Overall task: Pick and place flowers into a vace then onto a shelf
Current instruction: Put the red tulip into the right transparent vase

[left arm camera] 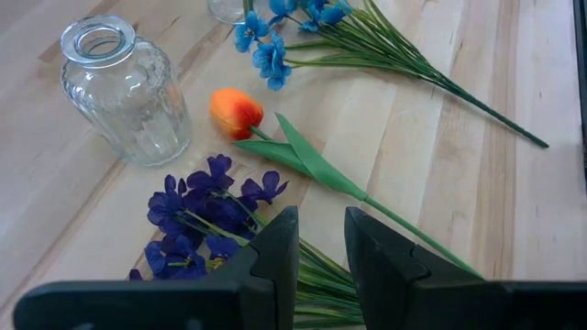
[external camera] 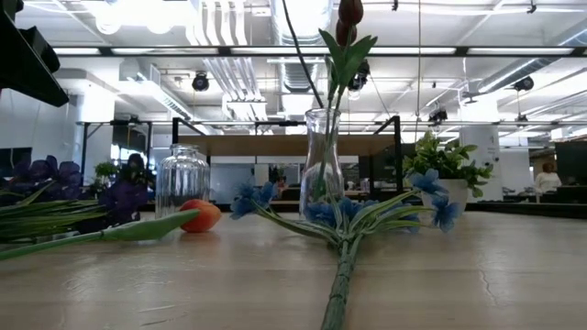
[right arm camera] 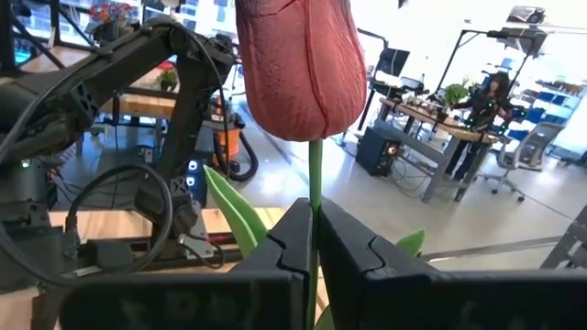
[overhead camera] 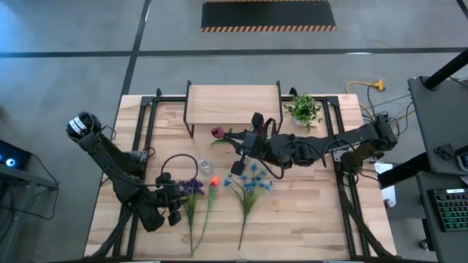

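Right gripper [right arm camera: 315, 247] pinches the light, floppy dark red tulip [right arm camera: 298, 64] mid-stem, the sensible hold; left gripper [left arm camera: 321, 240], at seven o'clock, is parted

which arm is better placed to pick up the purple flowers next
Left. Its gripper hovers open right over the purple flower cluster, while the right gripper is shut on the dark red tulip's stem.

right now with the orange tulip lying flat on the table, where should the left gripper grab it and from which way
Probably the bare stem of the orange tulip, below its long leaf, coming straight down from above. It lies flat on the table, so nothing can get under it, and the bud looks soft. Set the jaws of the left gripper, now open over the purple flowers, across the stem.
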Robot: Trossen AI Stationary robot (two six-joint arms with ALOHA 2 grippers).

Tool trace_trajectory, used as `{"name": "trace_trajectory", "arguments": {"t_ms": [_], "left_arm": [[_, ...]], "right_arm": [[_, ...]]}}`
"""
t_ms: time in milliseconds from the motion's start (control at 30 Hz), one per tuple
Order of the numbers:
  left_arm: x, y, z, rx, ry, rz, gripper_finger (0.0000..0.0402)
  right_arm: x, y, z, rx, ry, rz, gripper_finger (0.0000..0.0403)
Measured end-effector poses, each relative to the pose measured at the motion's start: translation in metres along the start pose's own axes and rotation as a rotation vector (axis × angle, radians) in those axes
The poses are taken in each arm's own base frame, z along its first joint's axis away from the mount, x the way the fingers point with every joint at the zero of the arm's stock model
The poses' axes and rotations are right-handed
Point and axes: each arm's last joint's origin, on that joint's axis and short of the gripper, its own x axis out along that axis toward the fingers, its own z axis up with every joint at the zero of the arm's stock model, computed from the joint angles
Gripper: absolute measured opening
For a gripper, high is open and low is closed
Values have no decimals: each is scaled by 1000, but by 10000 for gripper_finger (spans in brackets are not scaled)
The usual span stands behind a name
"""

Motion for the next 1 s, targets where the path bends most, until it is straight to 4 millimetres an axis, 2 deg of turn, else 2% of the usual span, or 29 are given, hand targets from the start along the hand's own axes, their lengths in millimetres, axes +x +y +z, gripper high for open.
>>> {"name": "trace_trajectory", "arguments": {"t_ms": [267,600,1000], "left_arm": [[0,0,0,1,-15,8,74],[0,0,0,1,-16,7,74],[0,0,1,0,-17,7,74]], "right_arm": [[-1,-2,2,6,-4,-2,9],[1,-4,-11,2,107,2,9],[1,-3,-20,15,145,3,9]]}}
